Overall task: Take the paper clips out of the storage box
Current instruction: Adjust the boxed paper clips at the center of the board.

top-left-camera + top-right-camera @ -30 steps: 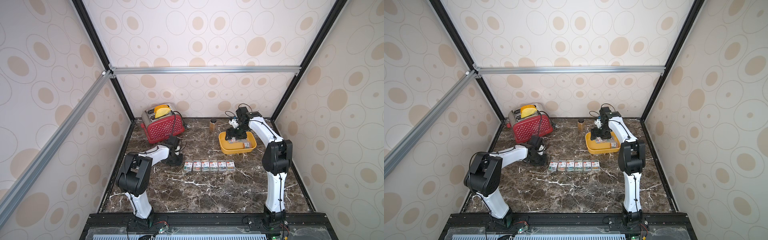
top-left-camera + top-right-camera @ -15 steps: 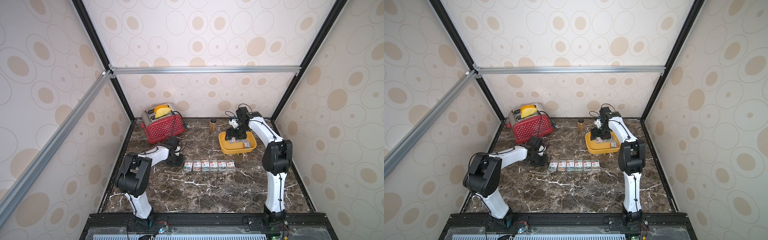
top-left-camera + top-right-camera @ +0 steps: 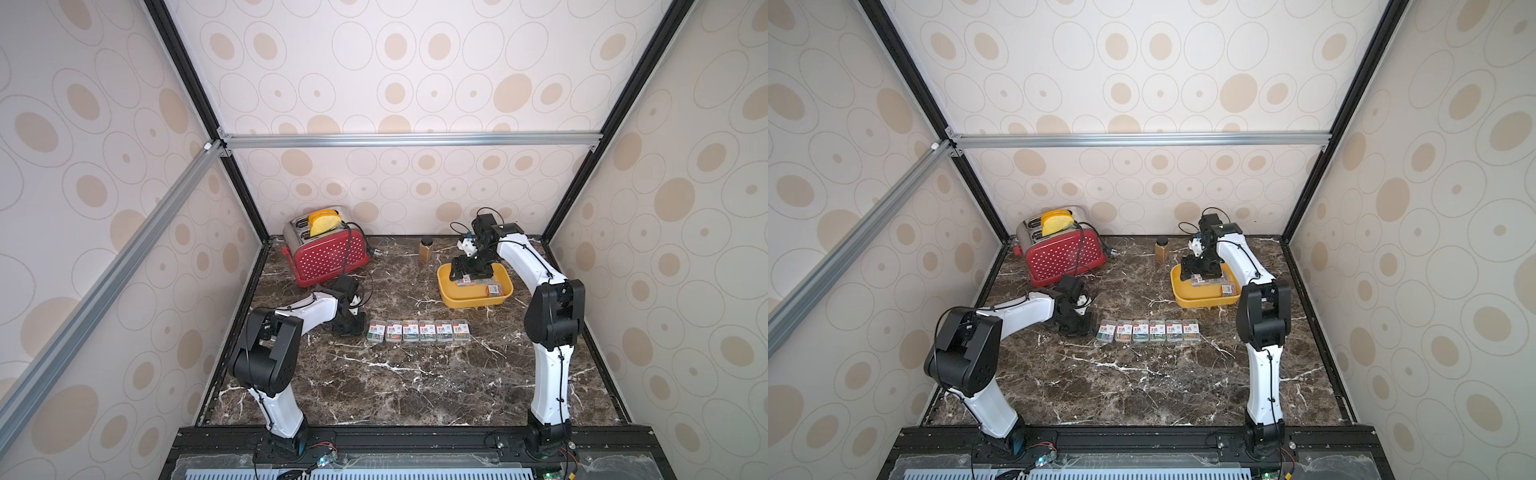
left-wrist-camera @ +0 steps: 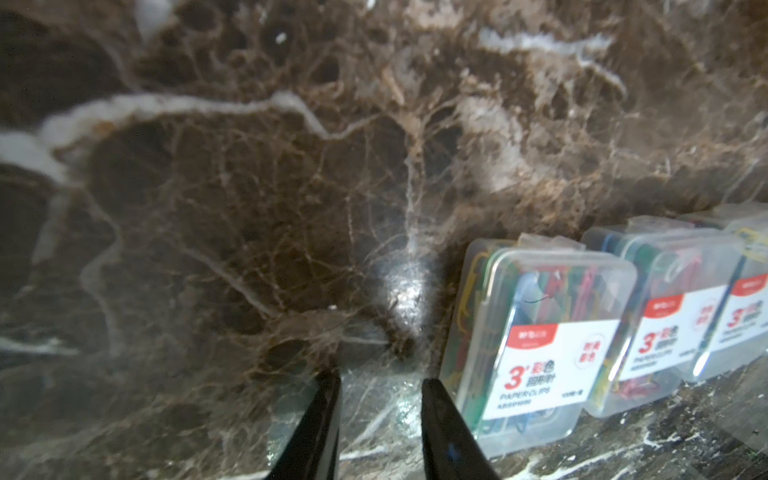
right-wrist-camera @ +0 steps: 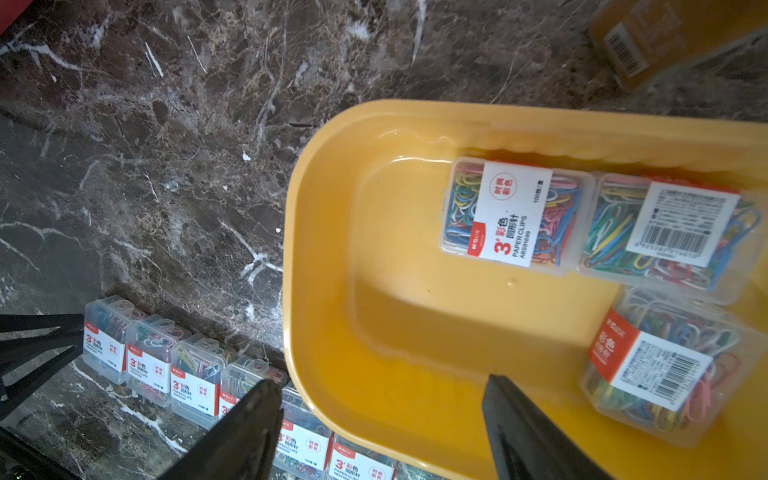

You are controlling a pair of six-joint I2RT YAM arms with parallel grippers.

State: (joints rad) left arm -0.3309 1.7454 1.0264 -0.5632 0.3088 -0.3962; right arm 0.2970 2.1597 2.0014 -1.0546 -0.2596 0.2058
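Note:
The yellow storage box (image 3: 473, 301) (image 3: 1200, 301) stands at the back right of the marble table. In the right wrist view three clear cases of paper clips lie inside it: one label up (image 5: 515, 214), one barcode up (image 5: 665, 232) and a third (image 5: 660, 365) beside them. My right gripper (image 5: 380, 384) (image 3: 467, 272) hangs open over the box's bare half, holding nothing. Several more cases (image 3: 419, 331) (image 3: 1149, 331) form a row on the table. My left gripper (image 4: 380, 378) (image 3: 353, 328) sits low at the row's left end, narrowly open and empty, one finger next to the end case (image 4: 536, 345).
A red dotted toaster (image 3: 326, 257) with yellow slices stands at the back left, its cord trailing toward the left arm. A brown black-capped bottle (image 3: 426, 248) stands just left of the box's far corner. Patterned walls close in the table on three sides.

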